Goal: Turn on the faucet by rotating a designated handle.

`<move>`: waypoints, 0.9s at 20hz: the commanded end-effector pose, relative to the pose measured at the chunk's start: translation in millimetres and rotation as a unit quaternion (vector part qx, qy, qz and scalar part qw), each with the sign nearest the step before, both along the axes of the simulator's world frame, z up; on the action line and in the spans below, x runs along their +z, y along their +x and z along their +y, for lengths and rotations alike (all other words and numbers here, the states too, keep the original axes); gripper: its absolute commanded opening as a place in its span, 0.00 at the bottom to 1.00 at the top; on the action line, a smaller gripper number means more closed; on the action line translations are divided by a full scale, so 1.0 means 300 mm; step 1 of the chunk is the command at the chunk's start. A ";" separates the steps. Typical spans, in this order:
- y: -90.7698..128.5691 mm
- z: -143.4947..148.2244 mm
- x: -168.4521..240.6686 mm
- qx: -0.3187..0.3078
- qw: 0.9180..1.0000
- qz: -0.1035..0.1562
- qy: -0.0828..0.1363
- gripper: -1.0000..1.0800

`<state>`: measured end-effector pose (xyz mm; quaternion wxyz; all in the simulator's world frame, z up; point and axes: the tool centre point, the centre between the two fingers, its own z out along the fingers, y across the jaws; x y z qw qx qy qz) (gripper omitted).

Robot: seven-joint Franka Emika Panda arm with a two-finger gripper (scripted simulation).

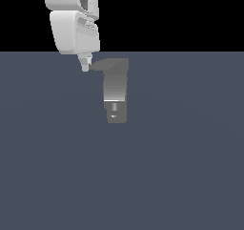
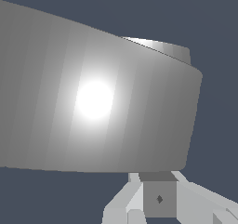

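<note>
In the exterior view the grey faucet (image 1: pixel 116 88) stands upright in the middle, with a darker squarish block (image 1: pixel 116 112) at its base. Its handle (image 1: pixel 106 64) sticks out from the top towards the exterior view's left and tapers to a point. My gripper (image 1: pixel 85 66) hangs from the white arm right at that pointed tip, touching it or nearly so. Its fingers look closed together with nothing between them. In the wrist view a broad curved grey surface (image 2: pixel 102 102) with a bright glare fills most of the picture, very close. I cannot tell which part of the faucet it is.
The white arm (image 1: pixel 75 26) comes down from the top at the exterior view's left of the faucet. A flat dark grey-blue floor (image 1: pixel 181 167) spreads around the fixture. Pale angular pieces (image 2: pixel 125 202) and a small grey block (image 2: pixel 159 199) show under the big surface in the wrist view.
</note>
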<state>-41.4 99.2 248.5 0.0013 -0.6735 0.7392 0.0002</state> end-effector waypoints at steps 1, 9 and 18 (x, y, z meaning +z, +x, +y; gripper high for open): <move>-0.004 -0.033 0.000 -0.002 1.000 0.000 0.000 0.00; -0.026 -0.172 0.000 -0.003 1.000 0.000 0.000 0.00; -0.052 -0.343 0.001 -0.004 1.000 0.001 -0.001 0.00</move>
